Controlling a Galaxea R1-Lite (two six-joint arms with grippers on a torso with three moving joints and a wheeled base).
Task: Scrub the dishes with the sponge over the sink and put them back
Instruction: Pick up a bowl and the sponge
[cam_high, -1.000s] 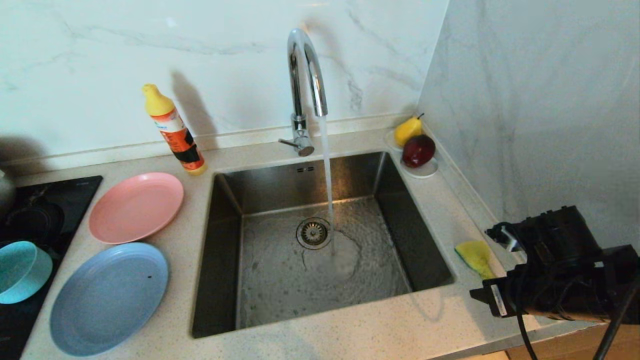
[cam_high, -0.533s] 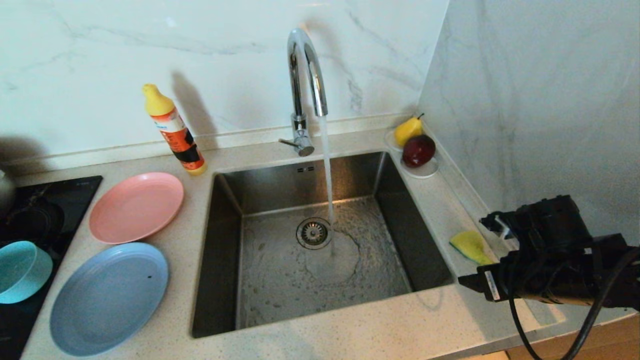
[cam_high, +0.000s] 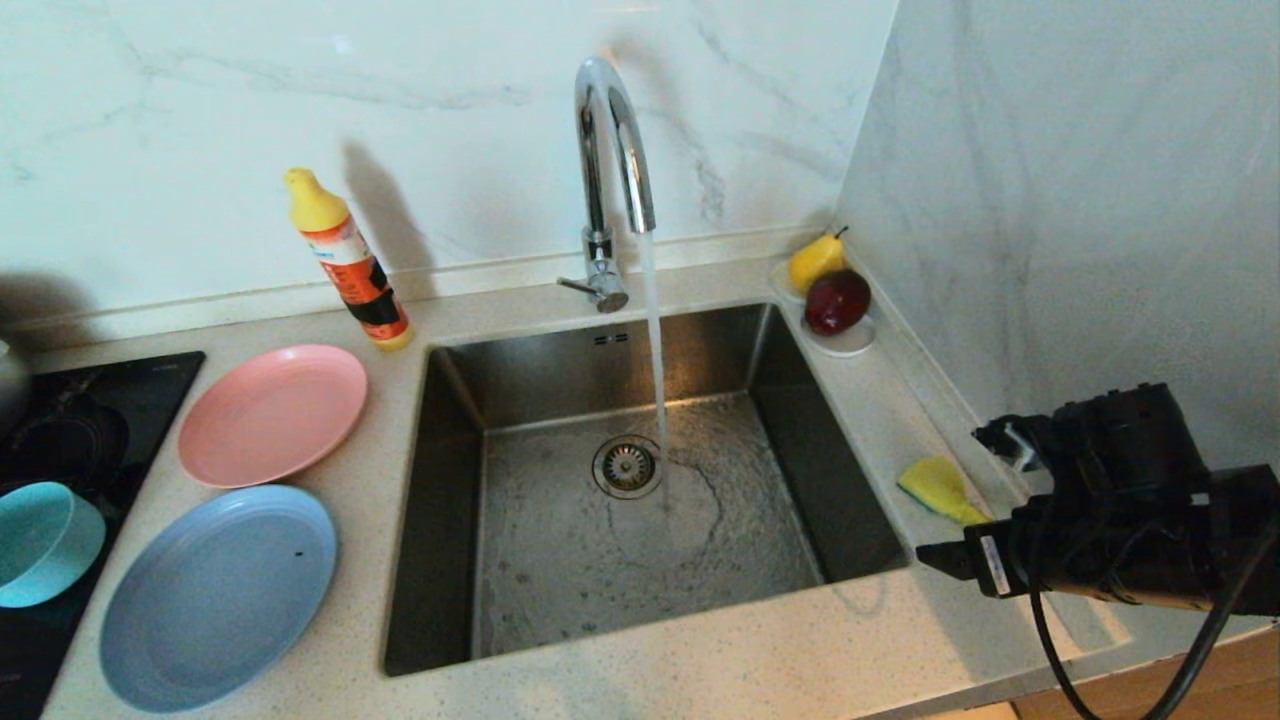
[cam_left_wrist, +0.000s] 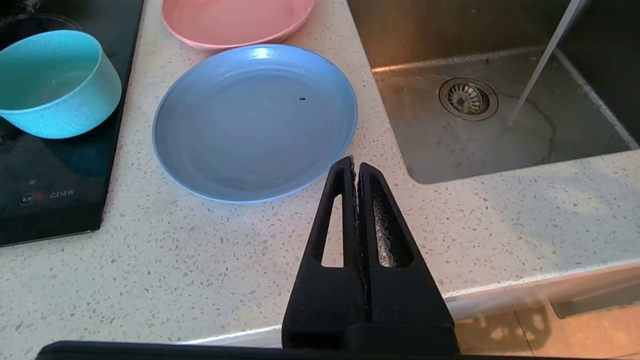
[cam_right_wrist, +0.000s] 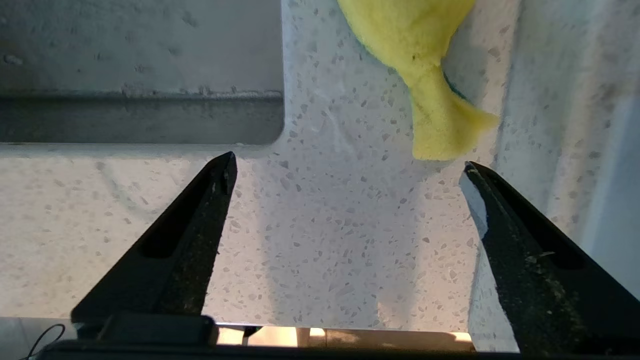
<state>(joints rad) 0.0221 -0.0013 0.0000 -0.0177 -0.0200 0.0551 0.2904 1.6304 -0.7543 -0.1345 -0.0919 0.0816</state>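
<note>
The yellow sponge (cam_high: 935, 487) lies crumpled on the counter strip between the sink (cam_high: 450, 500) and the right wall. My right gripper (cam_right_wrist: 348, 164) hovers over the counter just short of the sponge (cam_right_wrist: 425, 100), open wide with nothing between its fingers. In the head view those fingers are in sight, spread apart. The pale-blue plate (cam_high: 218, 597), pink plate (cam_high: 272, 412) and teal bowl (cam_high: 40, 540) rest left of the sink. My left gripper (cam_left_wrist: 352, 162) is shut and empty, parked above the counter's front edge near the blue plate (cam_left_wrist: 255, 120).
Water runs from the chrome tap (cam_high: 610, 130) onto the basin floor beside the drain strainer (cam_high: 627, 465). A detergent bottle (cam_high: 350, 262) stands behind the pink plate. A pear (cam_high: 815, 260) and a red apple (cam_high: 836, 300) sit on a white saucer (cam_high: 855, 345). The bowl stands on a black hob (cam_high: 120, 400).
The sponge has shifted a little farther back along the counter strip. The right wrist has moved slightly back and then toward the right wall. The left side is unchanged.
</note>
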